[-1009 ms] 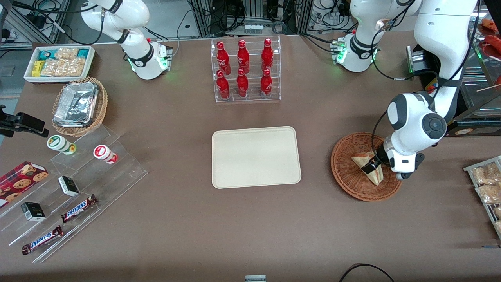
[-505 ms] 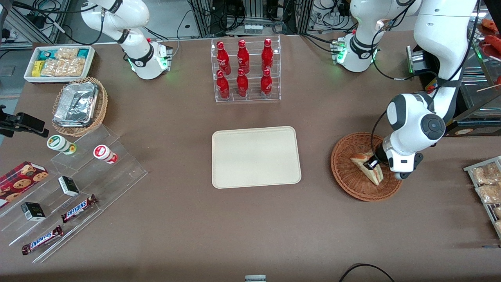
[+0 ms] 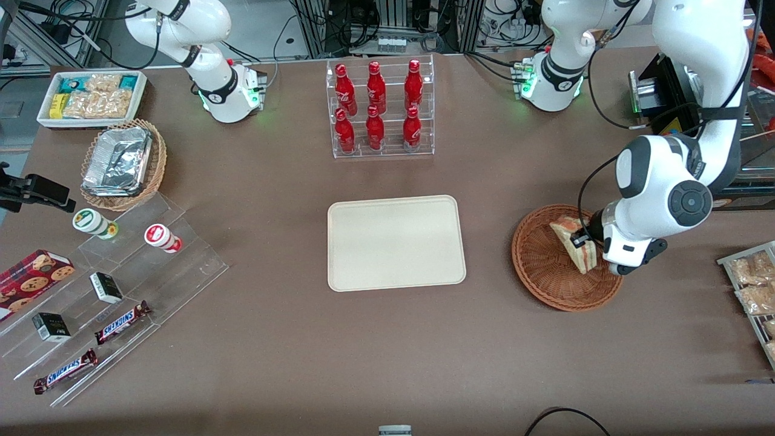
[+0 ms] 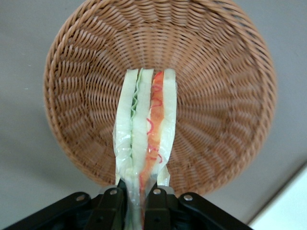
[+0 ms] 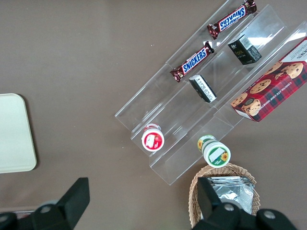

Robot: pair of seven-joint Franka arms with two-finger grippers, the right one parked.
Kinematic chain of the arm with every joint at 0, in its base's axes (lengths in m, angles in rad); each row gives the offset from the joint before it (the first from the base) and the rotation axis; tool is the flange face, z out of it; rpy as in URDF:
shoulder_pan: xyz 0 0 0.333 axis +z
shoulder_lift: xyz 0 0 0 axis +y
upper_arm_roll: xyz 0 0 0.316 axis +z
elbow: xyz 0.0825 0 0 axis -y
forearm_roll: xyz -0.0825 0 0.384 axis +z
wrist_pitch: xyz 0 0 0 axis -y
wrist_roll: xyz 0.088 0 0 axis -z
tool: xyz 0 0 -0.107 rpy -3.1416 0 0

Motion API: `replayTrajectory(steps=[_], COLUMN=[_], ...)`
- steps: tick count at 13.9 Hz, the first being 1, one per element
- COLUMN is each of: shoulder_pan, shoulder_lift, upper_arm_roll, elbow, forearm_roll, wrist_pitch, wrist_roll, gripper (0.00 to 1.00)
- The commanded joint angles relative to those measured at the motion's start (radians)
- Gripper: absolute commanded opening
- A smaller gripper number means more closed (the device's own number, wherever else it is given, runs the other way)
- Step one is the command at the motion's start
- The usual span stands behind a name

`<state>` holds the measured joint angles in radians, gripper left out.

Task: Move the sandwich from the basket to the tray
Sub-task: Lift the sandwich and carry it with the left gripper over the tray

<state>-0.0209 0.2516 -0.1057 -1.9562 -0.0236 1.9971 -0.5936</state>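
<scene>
Lift phase: my claw (image 4: pixel 135 203) pinches the sandwich (image 3: pixel 576 244) by one end, edge-up above the basket (image 3: pixel 545 266), not yet moving across toward the tray (image 3: pixel 396 242).

Readable labels: candy bar wrappers only.
"SNICKERS" is printed on two brown candy bars (image 5: pixel 193 61) (image 5: pixel 231 18) lying on the clear stepped rack (image 5: pixel 192 96); other packages' print cannot be read.
</scene>
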Motion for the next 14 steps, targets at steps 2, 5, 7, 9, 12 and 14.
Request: replayTrajectory(steps=[2, 5, 7, 9, 12, 14], shoulder_pan=[-0.109, -0.203, -0.258, -0.350, -0.465, -0.523], shoulder_lift=[0.009, 0.029, 0.084, 0.153, 0.260, 0.323], upper_arm_roll=[-0.005, -0.008, -0.006, -0.006, -0.006, -0.005], elbow=[0.054, 0.086, 0.141, 0.235, 0.351, 0.423], forearm_roll=[0.027, -0.013, -0.128, -0.142, -0.133, -0.128], wrist_pitch=[-0.081, -0.080, -0.077, -0.080, -0.064, -0.064], wrist_roll=[0.040, 0.017, -0.049, -0.109, -0.228, -0.267], gripper=[0.00, 0.00, 0.00, 0.00, 0.00, 0.00])
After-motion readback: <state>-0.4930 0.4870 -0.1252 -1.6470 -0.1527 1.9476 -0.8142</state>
